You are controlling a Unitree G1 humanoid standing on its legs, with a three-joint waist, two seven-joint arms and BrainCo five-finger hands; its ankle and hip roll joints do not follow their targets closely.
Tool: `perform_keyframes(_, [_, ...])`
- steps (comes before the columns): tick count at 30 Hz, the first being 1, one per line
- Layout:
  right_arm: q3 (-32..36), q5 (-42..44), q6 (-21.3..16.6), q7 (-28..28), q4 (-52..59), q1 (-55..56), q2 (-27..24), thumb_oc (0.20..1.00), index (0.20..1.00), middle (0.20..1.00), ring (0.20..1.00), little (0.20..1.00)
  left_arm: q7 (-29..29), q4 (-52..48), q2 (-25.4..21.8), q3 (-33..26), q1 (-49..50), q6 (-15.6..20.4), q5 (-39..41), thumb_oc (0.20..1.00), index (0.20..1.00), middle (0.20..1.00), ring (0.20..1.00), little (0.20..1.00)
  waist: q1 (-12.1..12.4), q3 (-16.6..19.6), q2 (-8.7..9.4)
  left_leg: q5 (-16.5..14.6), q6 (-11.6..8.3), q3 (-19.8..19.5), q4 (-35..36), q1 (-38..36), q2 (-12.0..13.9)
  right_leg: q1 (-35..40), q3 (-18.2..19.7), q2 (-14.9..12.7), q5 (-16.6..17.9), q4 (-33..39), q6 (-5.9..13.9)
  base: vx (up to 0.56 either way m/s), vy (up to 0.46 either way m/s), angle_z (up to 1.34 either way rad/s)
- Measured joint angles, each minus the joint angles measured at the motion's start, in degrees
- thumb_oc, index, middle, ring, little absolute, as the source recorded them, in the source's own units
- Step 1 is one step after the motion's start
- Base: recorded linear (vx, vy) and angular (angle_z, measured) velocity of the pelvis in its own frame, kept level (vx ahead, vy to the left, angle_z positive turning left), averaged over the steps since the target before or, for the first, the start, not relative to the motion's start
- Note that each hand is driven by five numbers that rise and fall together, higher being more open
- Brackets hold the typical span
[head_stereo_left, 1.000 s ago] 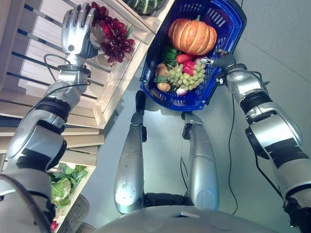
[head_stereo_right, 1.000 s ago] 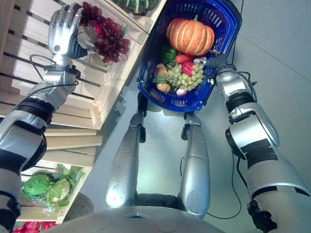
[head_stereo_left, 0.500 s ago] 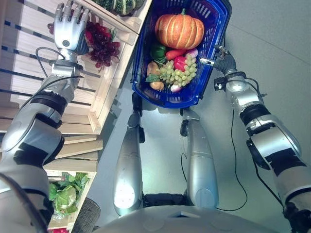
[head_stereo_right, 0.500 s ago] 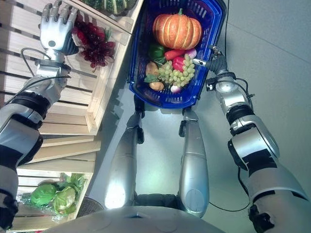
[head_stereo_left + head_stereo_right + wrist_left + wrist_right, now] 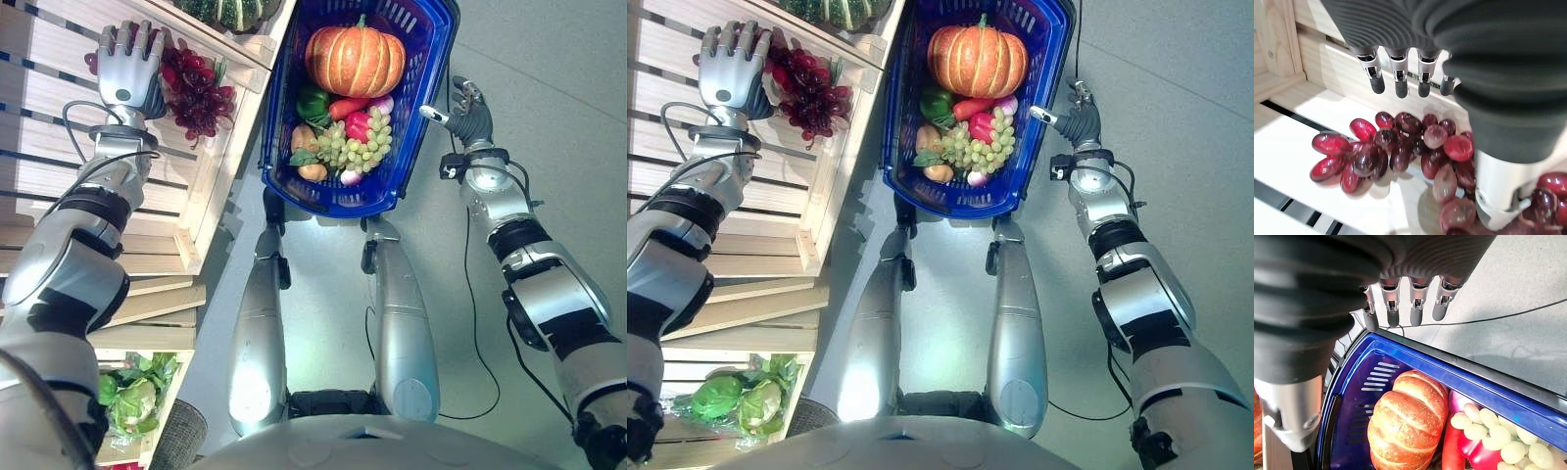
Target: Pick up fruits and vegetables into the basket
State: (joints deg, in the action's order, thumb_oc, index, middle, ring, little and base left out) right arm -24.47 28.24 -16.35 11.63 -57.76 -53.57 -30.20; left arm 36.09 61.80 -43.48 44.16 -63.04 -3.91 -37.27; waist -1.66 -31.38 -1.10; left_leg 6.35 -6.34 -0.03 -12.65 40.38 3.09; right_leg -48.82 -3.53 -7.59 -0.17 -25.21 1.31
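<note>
Left hand (image 5: 122,76) open over red grapes (image 5: 196,90) in crate (image 5: 220,147).

One blue plastic basket (image 5: 421,157) holds one ribbed orange pumpkin (image 5: 355,61), one bunch of pale green grapes (image 5: 355,149), one green bell pepper (image 5: 314,102) and one red pepper (image 5: 360,125). One bunch of dark red grapes (image 5: 193,86) lies in a pale wooden crate (image 5: 211,171). Two leafy green cabbages (image 5: 735,401) sit lower down.
</note>
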Motion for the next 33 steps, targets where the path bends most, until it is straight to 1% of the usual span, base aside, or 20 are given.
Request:
perform_keyframes(4, [0.0, 0.5, 0.0, 0.5, 0.0, 0.0, 0.0, 1.0, 1.0, 1.0, 1.0, 1.0, -1.2, 0.2, 0.0, 0.0, 0.0, -0.4, 0.0, 1.0, 1.0, 1.0, 1.0, 1.0, 0.1, 0.0, 0.0, 0.0, 0.0, 0.0, 0.2, 0.0, 0.0, 0.0, -0.1, 0.0, 0.0, 0.2, -0.02, 0.0, 0.0, 0.0])
perform_keyframes(6, [0.0, 2.0, -0.3, 0.6, 0.0, -0.1, 0.0, 1.0, 1.0, 1.0, 1.0, 1.0, -2.4, 0.6, 0.0, 0.0, 0.0, -0.9, 0.1, 1.0, 1.0, 1.0, 1.0, 1.0, 0.3, 0.0, 0.0, 0.0, 0.01, 0.0, 0.2, 0.1, 0.1, 0.0, -0.1, 0.0, 0.0, 0.2, -0.02, 0.0, 0.0, 0.0])
perform_keyframes(11, [0.2, 4.5, -1.3, 1.2, 0.7, -0.1, -0.1, 1.0, 1.0, 1.0, 1.0, 1.0, -3.2, 0.8, 0.0, 0.0, 0.0, -1.0, 0.1, 1.0, 1.0, 1.0, 1.0, 1.0, 0.3, 0.0, 0.0, -0.1, 0.01, -0.1, 0.2, 0.2, 0.1, 0.0, -0.1, 0.1, 0.0, 0.5, -0.01, 0.0, 0.0, 0.0])
perform_keyframes(14, [2.6, 6.9, -2.1, 1.9, 1.5, 0.2, -0.2, 1.0, 1.0, 1.0, 1.0, 1.0, -3.3, 0.7, 0.0, -0.1, 0.0, -1.1, 0.1, 1.0, 1.0, 1.0, 1.0, 1.0, 0.3, 0.0, 0.0, -0.2, -0.02, 0.0, 0.2, 0.6, 0.2, -0.4, -0.2, 0.2, 0.0, 0.6, 0.0, 0.0, 0.0, 0.0])
perform_keyframes(17, [4.5, 8.7, -2.6, 2.4, 1.7, 0.6, -0.6, 1.0, 1.0, 1.0, 1.0, 1.0, -2.9, 0.7, 0.0, -0.2, -0.1, -2.1, 0.0, 1.0, 1.0, 1.0, 1.0, 1.0, 0.2, 0.0, 0.01, -0.2, -0.07, -0.1, 0.1, 1.8, 0.4, -1.4, -0.2, 0.4, 0.0, 0.5, -0.02, 0.0, 0.0, 0.0])
perform_keyframes(23, [5.6, 10.2, -2.7, 3.2, 1.6, 1.8, -1.2, 1.0, 1.0, 1.0, 1.0, 1.0, -1.6, 0.8, 0.0, -1.3, -0.1, -2.6, -1.3, 1.0, 1.0, 1.0, 1.0, 1.0, 0.1, 0.0, 0.06, -0.4, -0.11, -0.1, -0.1, 2.4, 0.6, -1.8, -0.3, 0.6, 0.3, 0.7, -0.31, 0.0, 0.0, 0.0])
perform_keyframes(28, [5.6, 11.2, -3.4, 3.0, 1.6, 1.8, -2.0, 1.0, 1.0, 1.0, 1.0, 1.0, 1.0, 0.7, -0.1, -1.2, -0.7, -3.4, -3.4, 1.0, 1.0, 1.0, 1.0, 1.0, -0.2, 0.0, 0.11, -0.8, -0.17, -0.5, -1.1, 4.2, 1.0, -2.5, -0.6, 1.0, 0.4, 1.4, -0.28, 0.0, 0.0, 0.0])
perform_keyframes(31, [5.6, 11.2, -3.4, 2.8, 1.7, 1.8, -2.2, 1.0, 1.0, 1.0, 1.0, 1.0, 1.3, 0.8, -0.1, -1.1, -1.4, -3.7, -3.8, 1.0, 1.0, 1.0, 1.0, 1.0, -0.3, 0.0, 0.14, -0.8, -0.17, -0.6, -1.1, 4.6, 1.0, -3.0, -0.6, 1.0, 0.5, 1.5, -0.34, 0.0, 0.0, 0.0])
perform_keyframes(33, [5.6, 11.2, -3.8, 2.7, 1.7, 1.8, -2.3, 1.0, 1.0, 1.0, 1.0, 1.0, 0.9, 0.8, -0.2, -0.9, -1.9, -3.8, -5.6, 1.0, 1.0, 1.0, 1.0, 1.0, -0.4, 0.0, 0.16, -0.9, -0.17, -0.6, -1.1, 4.7, 1.1, -3.0, -0.6, 1.1, 0.7, 1.7, -0.31, 0.0, 0.0, 0.0])
